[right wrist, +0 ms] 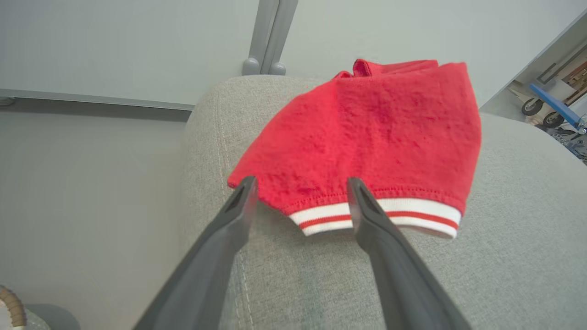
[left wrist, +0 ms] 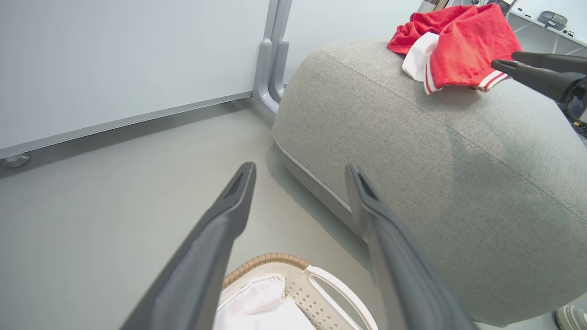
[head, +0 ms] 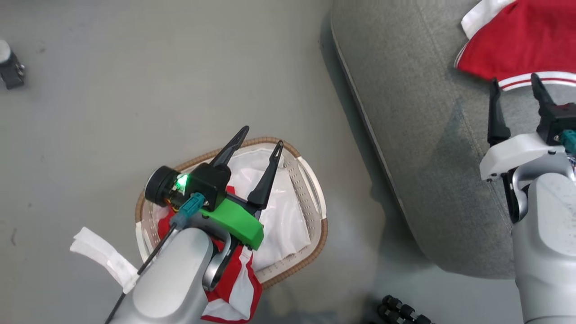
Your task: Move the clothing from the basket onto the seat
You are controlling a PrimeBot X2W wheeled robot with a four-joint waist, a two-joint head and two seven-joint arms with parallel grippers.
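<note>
Lying at one o'clock on the seat (head: 414, 112), one red garment (head: 517, 40) sits just beyond the right gripper (head: 515, 80), its fingers apart and empty. At seven o'clock the left gripper (head: 262, 136), fingers spread, hovers over the basket (head: 325, 229), a second red garment (head: 236, 288) draped over its rim.

The bare grey floor (head: 180, 67) gives wide passage beyond the oval cream-white perforated plastic basket (head: 315, 243) with its brown woven rim, and a narrower strip runs between it and the rounded edge of the large grey fabric seat cushion (head: 405, 112). The left gripper (head: 263, 135), fingers spread, hangs over the basket's mouth above the red-and-white garment (head: 234, 283); the shiny white liner (head: 288, 211) beside it lies uncovered. The seat's near part is bare, while the red garment (head: 517, 40) with striped trim takes the far corner, with the spread right gripper (head: 515, 78) at its hem.
</note>
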